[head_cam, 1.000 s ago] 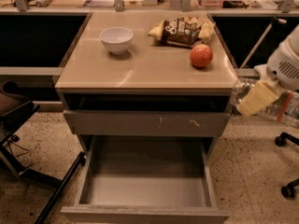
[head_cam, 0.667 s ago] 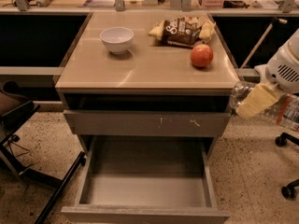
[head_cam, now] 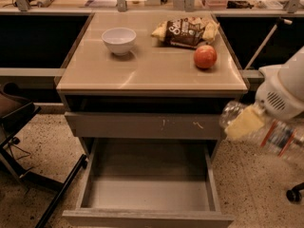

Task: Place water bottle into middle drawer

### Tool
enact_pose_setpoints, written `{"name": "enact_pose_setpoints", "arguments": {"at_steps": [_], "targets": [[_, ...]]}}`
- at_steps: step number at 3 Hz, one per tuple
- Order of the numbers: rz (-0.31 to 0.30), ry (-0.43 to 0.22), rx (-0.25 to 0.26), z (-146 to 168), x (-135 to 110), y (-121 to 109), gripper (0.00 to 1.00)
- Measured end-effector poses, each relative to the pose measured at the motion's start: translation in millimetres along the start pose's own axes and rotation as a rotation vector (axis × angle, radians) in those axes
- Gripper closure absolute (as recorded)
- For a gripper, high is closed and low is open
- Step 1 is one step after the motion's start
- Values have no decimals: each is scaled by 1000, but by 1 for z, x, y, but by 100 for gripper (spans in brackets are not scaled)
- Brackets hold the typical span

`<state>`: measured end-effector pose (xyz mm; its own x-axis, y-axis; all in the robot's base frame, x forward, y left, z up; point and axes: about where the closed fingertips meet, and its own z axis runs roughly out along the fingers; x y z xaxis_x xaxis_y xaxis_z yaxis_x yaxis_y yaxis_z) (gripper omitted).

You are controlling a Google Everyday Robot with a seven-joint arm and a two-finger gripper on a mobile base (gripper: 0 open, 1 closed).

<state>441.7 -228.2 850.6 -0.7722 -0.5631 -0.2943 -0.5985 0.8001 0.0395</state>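
My gripper [head_cam: 243,124] is at the right of the cabinet, level with the upper drawer front. It is shut on the water bottle [head_cam: 279,138], a clear crinkled bottle held slanting, with one end toward the cabinet and its blue-red label toward the lower right. The cap is not visible. The middle drawer [head_cam: 147,194] is pulled open below and to the left of the gripper. Its plain grey floor has nothing on it. The bottle is outside the drawer, above its right wall and a little to the right.
On the cabinet top [head_cam: 142,72] stand a white bowl [head_cam: 118,40], a chip bag [head_cam: 185,31] and a red apple [head_cam: 205,57]. A closed, scratched grey drawer front [head_cam: 142,126] sits above the open drawer. A chair base [head_cam: 28,141] is at left, a caster [head_cam: 295,194] at right.
The gripper with the bottle has moved down and slightly left, toward the open drawer. Nothing else has moved.
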Motion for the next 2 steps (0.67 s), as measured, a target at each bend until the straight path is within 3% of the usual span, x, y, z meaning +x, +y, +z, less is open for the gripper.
{"name": "enact_pose_setpoints", "arguments": {"at_steps": [1,2], "targets": [[19,-14,-224,99,14,48,100],[53,-12,-539,192,17,117,100]]}}
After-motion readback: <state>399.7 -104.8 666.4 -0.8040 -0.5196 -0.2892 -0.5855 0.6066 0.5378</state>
